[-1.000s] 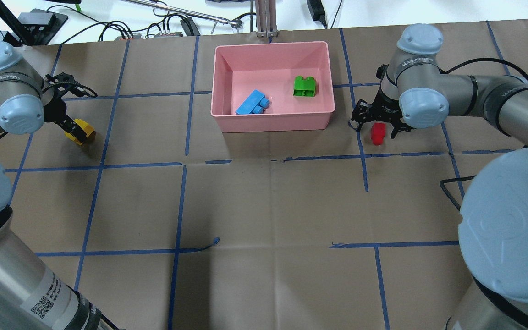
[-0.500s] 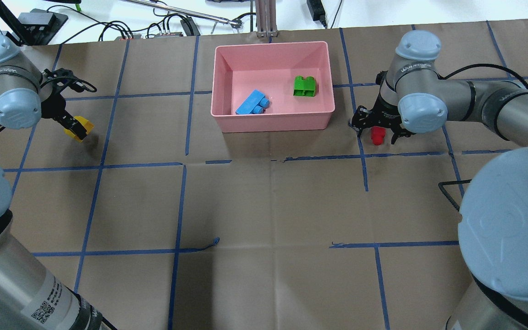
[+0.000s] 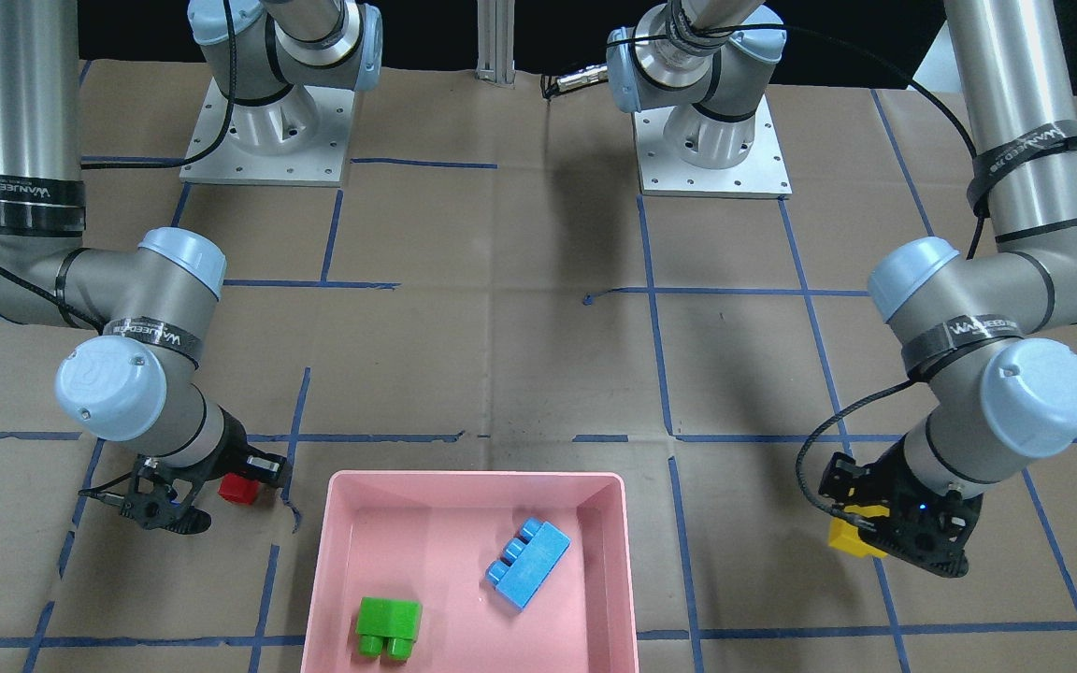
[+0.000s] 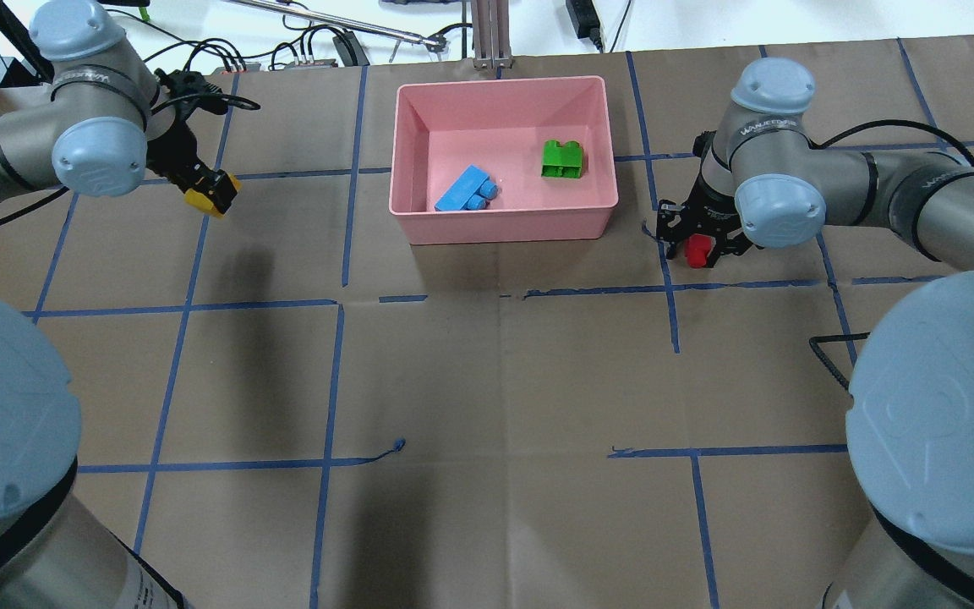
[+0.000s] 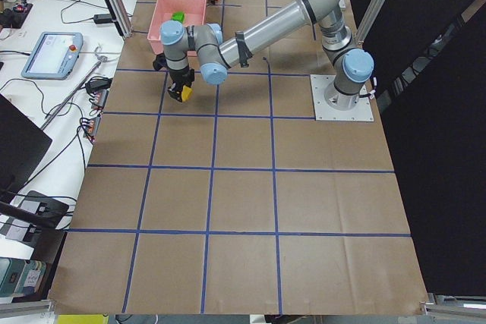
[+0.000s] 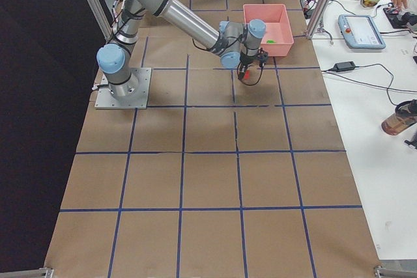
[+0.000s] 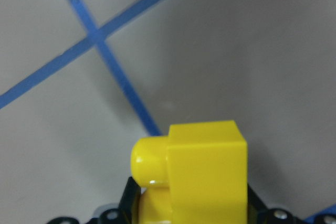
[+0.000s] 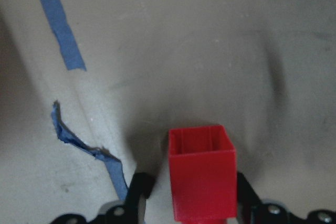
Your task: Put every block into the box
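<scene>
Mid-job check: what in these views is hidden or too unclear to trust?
Right gripper on the red block: overhead, small and partly under the wrist joint; the right wrist view's bottom edge cuts the fingers off. Clamped or not, unclear.
Whether it is off the table: no view shows its underside.
Left gripper against the yellow block: left wrist view, the block itself covers the contact.
Box contents: both side views, too small to read.

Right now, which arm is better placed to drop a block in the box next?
Left, probably. The left gripper already holds the yellow block lifted clear of the table. The right gripper is nearer the box, but its red block sits on the table.
</scene>
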Motion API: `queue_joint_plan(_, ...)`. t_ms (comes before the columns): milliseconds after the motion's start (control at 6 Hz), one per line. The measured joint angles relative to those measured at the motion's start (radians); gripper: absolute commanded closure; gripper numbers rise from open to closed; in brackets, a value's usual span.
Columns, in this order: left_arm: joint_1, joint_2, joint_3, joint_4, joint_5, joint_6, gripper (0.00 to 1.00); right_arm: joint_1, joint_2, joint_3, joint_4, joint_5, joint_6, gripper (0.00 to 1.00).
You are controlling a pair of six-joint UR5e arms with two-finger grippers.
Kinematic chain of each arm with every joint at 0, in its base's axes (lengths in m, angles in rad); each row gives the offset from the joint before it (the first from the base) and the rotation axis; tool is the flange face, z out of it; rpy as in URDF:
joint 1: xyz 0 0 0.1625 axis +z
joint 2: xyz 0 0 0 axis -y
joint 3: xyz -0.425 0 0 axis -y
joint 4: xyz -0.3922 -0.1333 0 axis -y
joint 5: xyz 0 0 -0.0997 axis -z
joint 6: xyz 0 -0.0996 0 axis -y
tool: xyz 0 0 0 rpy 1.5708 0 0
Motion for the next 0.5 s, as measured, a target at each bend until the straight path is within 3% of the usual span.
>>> queue_joint_plan(333,-0.176,-0.074,0.192,-0.088,0.003,-0.294,1.0,0.0,-0.002,-0.003,0.0,0.001,0.0,0.81)
queue_joint_plan(500,-0.251,-0.129,0.296,-0.114,0.002,-0.409,1.0,0.0,-0.004,-0.005,0.0,0.002,0.0,0.85)
